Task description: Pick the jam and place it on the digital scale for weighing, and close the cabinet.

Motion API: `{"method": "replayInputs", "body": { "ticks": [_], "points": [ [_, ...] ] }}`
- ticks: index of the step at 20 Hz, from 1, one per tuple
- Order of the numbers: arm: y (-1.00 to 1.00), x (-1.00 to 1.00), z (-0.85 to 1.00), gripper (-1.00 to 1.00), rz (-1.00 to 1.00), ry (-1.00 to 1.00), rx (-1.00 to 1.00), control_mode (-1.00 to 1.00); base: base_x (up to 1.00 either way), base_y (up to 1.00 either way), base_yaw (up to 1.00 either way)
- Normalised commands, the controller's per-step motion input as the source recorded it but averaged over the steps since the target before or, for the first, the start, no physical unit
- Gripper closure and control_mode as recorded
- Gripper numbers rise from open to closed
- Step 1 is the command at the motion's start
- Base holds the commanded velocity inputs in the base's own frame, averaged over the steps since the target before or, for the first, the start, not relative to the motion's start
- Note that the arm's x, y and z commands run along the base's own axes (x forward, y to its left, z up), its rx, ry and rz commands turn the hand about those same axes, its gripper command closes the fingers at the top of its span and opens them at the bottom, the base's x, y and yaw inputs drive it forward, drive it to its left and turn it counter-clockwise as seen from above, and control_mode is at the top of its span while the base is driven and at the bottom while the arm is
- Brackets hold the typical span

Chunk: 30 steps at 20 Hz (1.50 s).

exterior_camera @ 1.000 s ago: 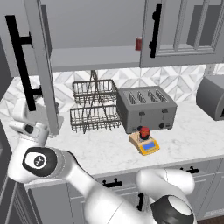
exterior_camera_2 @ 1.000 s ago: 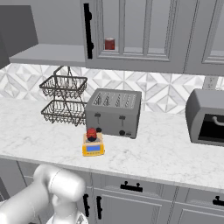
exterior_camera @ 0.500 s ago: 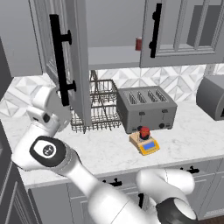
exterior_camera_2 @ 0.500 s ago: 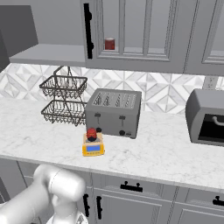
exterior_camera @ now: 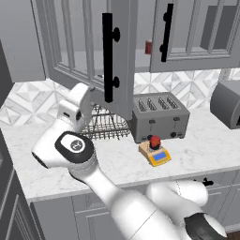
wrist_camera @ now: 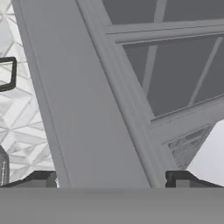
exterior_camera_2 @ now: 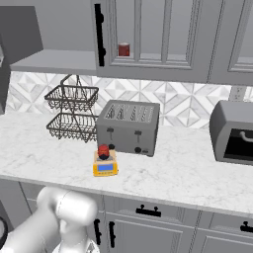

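Step in hand: the jam (exterior_camera: 154, 140) already sits on the digital scale (exterior_camera: 155, 154), so the closing of the cabinet is judged to be what remains.
Jam and scale: the scale lies on the desk (exterior_camera: 201, 145) just in front of the toaster (exterior_camera: 160, 116), toward the front edge; the jar stands upright on its plate, also seen in the right base view (exterior_camera_2: 103, 150).
Cabinet door: the left door of the cabinet (exterior_camera: 89, 51) stands part-way swung out over the desk, its long black handle (exterior_camera: 108, 56) upright and facing the room.
Claw: the claw (wrist_camera: 111, 178) has its two tips spread wide and holds nothing; the door's panelled face fills the gap ahead of it.
Key relation: the door panel lies straight ahead of the claw and very close; whether the tips touch it cannot be told. The arm's hand (exterior_camera: 77, 108) is at the lower edge of the door, on the side away from the hinge line.
Next move calls for: a push along the claw's own line, toward the back wall, likely to swing the door onto the cabinet frame.
Risk: the wire basket (exterior_camera: 107, 123) stands just below the door's lower edge, so the hand must keep above it.
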Motion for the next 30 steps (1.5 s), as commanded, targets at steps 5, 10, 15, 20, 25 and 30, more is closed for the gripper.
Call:
{"method": "replayInputs", "body": {
  "ticks": [5, 10, 15, 20, 25, 30],
  "points": [
    [-0.74, 0.16, 0.04, -1.00, 0.20, 0.00, 0.11, -1.00, 0.00, 0.00, 0.00],
    [-0.53, 0.18, 0.08, -1.00, 0.19, 0.03, 0.01, -1.00, 0.00, 0.00, 0.00],
    [-0.33, 0.34, 0.20, -1.00, 0.16, 0.14, 0.00, -1.00, 0.00, 0.00, 0.00],
    [-0.26, 0.43, 0.16, -1.00, 0.11, 0.20, 0.00, -1.00, 0.00, 0.00, 0.00],
    [-0.17, 0.50, 0.06, -1.00, 0.06, 0.24, 0.00, -1.00, 0.00, 0.00, 0.00],
    [-0.13, 0.55, 0.02, -1.00, 0.06, 0.25, 0.00, -1.00, 0.00, 0.00, 0.00]
  ]
}}
